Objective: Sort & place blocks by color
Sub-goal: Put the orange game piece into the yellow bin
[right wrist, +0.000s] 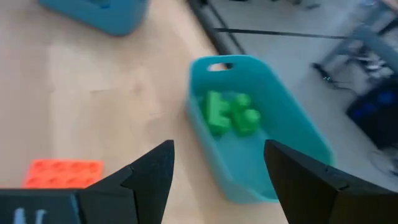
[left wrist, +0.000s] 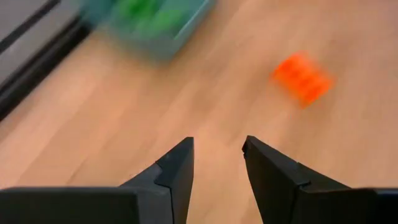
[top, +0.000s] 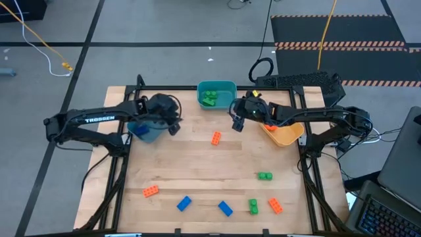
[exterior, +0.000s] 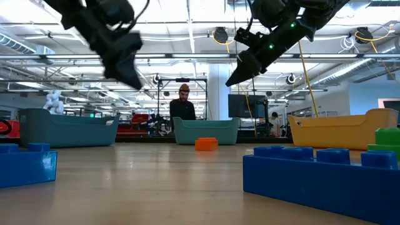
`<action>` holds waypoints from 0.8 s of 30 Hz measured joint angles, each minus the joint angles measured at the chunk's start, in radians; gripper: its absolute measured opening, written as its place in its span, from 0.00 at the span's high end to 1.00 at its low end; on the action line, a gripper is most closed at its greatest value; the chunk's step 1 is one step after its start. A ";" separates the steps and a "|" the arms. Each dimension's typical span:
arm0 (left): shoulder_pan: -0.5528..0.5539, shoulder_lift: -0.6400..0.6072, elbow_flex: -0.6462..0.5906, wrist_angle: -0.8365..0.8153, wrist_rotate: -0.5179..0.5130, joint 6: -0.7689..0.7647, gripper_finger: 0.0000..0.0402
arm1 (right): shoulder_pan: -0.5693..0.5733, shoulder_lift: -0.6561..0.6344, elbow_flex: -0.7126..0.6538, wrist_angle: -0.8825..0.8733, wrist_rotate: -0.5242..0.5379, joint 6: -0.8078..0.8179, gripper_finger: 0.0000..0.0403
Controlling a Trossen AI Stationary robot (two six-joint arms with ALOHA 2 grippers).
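Teal bin (top: 217, 94) at table's far edge, centre: green blocks (top: 210, 99) inside, seen too in right wrist view (right wrist: 229, 114). Blue bin (top: 147, 130) left of teal bin, under left gripper (top: 172, 125); blue block partly visible inside. Orange bin (top: 287, 133) right of teal bin; orange block partly visible inside. Right gripper (top: 238, 123) just right-front of teal bin, fingers apart, empty. Left fingers apart, empty. Orange block (top: 216, 137) in front of teal bin; other blocks scattered well nearer, along table's near edge.

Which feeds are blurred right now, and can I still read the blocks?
Left wrist view: smeared; the orange block and teal bin are soft. Right wrist view: mild blur, yet green blocks read clearly. Low view: the near blue block looms large. High view: crisp, evenly lit.
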 joint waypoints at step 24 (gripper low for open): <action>-0.145 0.120 0.001 0.265 -0.082 0.116 0.64 | 0.124 0.309 0.297 -0.396 -0.307 -0.221 0.40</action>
